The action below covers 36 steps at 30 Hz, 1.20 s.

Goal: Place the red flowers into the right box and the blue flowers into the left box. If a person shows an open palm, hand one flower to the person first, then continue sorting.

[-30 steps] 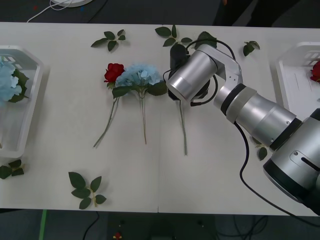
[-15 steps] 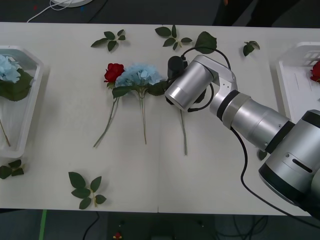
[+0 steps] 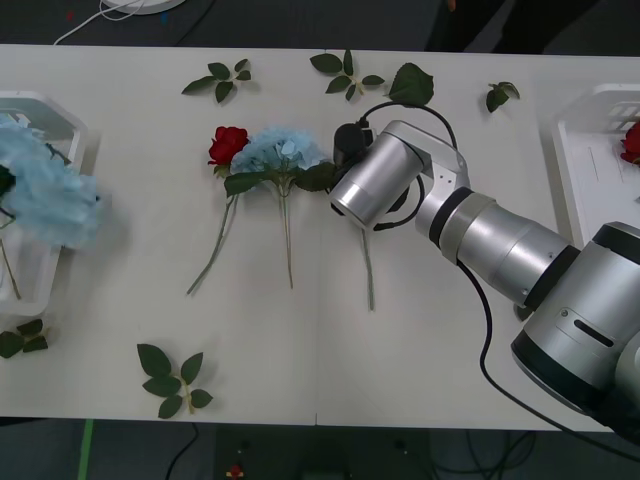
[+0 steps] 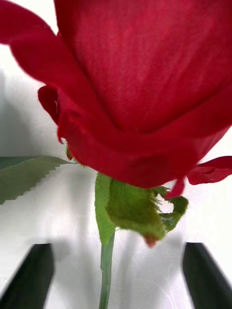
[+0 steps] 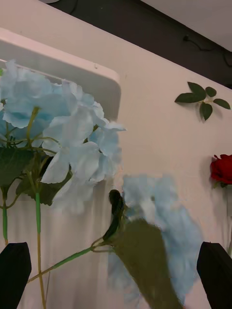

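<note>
From the front, my right arm reaches across the white tabletop [image 3: 430, 370] toward its middle, and the wrist hides my right hand, which sits over the head of a red flower whose stem [image 3: 366, 268] runs out from under the arm toward me. Just to the left lie another red rose [image 3: 227, 144] and a blue hydrangea [image 3: 279, 150], heads almost touching, stems side by side. The left box [image 3: 50, 125] sits at the tabletop's left edge, with a blurred blue flower [image 3: 48, 200] over its rim. The right box [image 3: 585, 160] is at the right edge, with a red flower [image 3: 631, 141] inside. Loose leaf sprigs [image 3: 172, 379] lie scattered around.

At my right wrist, my right hand [image 4: 116, 273] is spread wide, its black fingers [image 4: 30, 275] apart on either side of a thin green stem [image 4: 105, 270], not touching it. The red rose head [image 4: 140, 82] looms very close above them.

At my left wrist, my left hand [image 5: 116, 275] is also spread, gripping nothing. Two blue hydrangeas lie in the left box [image 5: 63, 63] against its rim. A third, blurred blue flower [image 5: 154, 231] hangs between the fingers; whether it touches anything I cannot tell. A red rose [image 5: 223, 169] shows on the tabletop beyond.
</note>
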Tool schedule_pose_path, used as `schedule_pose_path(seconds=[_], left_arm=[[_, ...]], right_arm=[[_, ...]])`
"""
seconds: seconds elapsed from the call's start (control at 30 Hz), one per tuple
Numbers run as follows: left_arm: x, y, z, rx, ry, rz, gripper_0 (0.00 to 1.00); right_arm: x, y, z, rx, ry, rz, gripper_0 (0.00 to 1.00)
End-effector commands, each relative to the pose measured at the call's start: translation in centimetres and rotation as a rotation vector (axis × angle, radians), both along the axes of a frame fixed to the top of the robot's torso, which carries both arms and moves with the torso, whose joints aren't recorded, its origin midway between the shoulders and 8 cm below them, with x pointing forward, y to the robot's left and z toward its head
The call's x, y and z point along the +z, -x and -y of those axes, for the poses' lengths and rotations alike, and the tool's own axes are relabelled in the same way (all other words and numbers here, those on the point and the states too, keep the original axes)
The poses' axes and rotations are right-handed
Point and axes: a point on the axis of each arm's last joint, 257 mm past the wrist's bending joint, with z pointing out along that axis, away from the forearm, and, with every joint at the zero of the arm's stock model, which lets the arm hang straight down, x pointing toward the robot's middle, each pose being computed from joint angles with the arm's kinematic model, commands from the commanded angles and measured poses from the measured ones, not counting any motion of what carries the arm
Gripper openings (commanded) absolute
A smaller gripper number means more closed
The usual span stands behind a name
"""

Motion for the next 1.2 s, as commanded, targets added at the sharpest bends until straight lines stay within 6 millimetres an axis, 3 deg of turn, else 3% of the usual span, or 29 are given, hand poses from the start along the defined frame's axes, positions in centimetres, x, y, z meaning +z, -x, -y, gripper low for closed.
schedule_pose_path(seconds=[0.03, 0.47, 0.67, 0.87, 0.97, 1.2], left_arm=[[1.9, 0.9, -0.1, -0.031, -0.017, 0.035, 1.00], [4.2, 1.2, 3.0, -0.120, 0.068, 0.082, 1.00], [6.7, 1.2, 7.7, -0.235, 0.083, 0.123, 1.00], [7.6, 0.7, 14.4, -0.335, 0.131, 0.068, 1.00], [7.7, 0.3, 17.6, -0.370, 0.150, 0.021, 1.00], [6.9, -1.4, 22.4, -0.288, 0.097, -0.138, 1.00]], right_arm=[[2.7, -0.7, -3.7, 0.023, -0.041, 0.052, 0.00], [2.7, -0.7, -3.7, 0.018, -0.044, 0.053, 0.00], [2.8, -0.8, -3.2, 0.015, -0.029, 0.054, 0.00], [4.9, -1.4, -1.8, 0.006, -0.012, 0.062, 0.00], [6.6, -1.2, -0.4, -0.006, -0.004, 0.042, 0.00], [11.0, -1.6, 4.6, 0.001, 0.025, 0.027, 0.00]])
